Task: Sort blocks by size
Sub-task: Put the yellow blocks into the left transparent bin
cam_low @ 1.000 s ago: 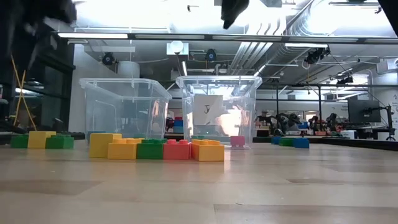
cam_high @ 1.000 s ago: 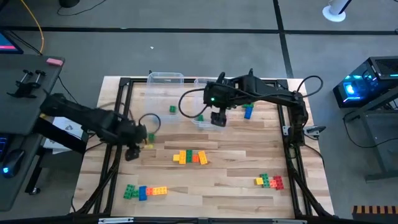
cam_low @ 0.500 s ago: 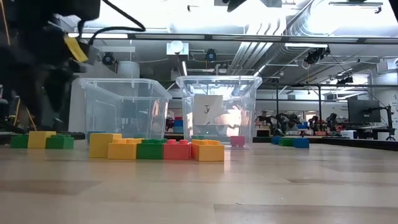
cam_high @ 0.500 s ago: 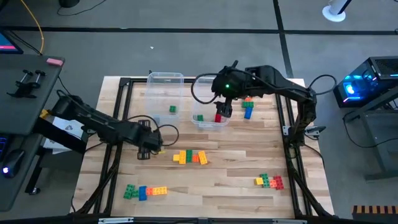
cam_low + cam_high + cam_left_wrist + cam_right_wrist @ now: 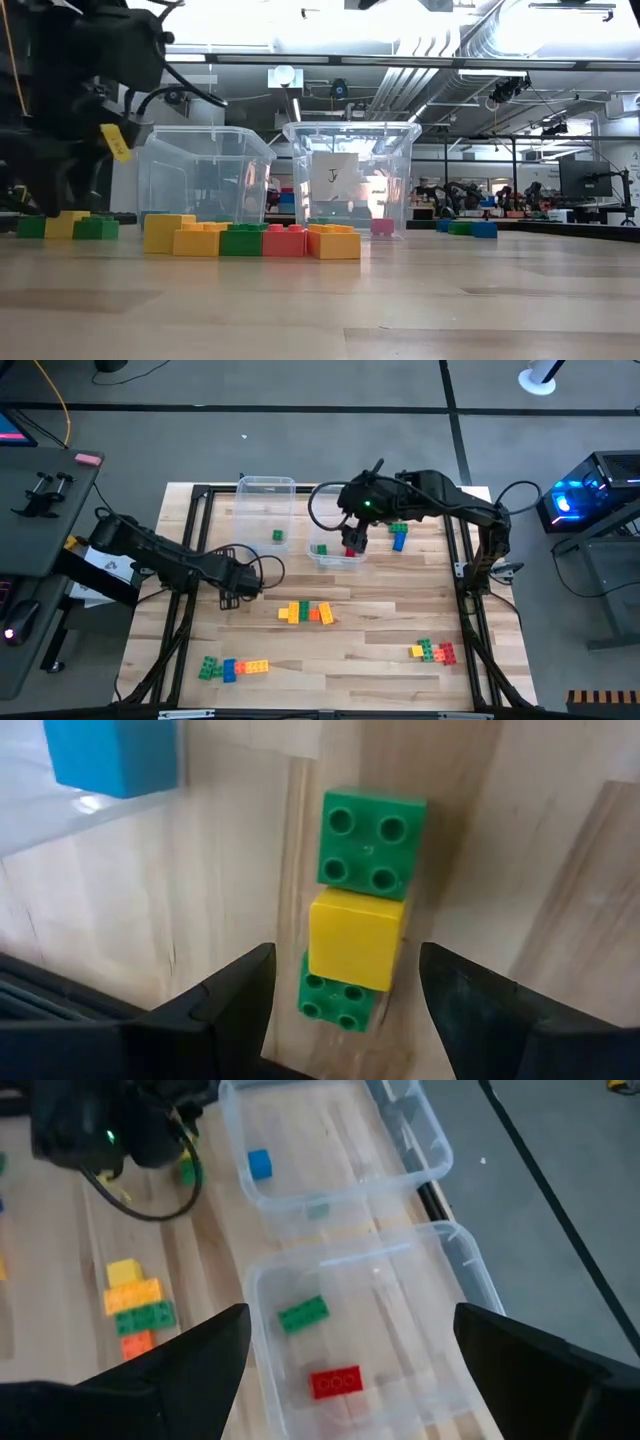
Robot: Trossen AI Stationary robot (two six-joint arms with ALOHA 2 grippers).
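With our left end effector (image 5: 340, 995) spread wide over a green-yellow-green block row (image 5: 358, 925) on the desk (image 5: 500, 850), we judge a pick comes next, needing descent and closing, while our right end effector (image 5: 345, 1345) hangs open over the bin (image 5: 455, 1330).

Both arms are dark, almost black, made of thick rounded segments joined one after the other. The left arm (image 5: 160, 560) carries a thin black cable that makes a loop near its wrist, and a small yellow tag hangs on it. The right arm (image 5: 440, 510) has a small green light near its wrist and also a black cable that curves in a loop beside it. Its fingers (image 5: 190, 1365) are flat, matte black and broad. A white label seems to sit near the left arm's base.
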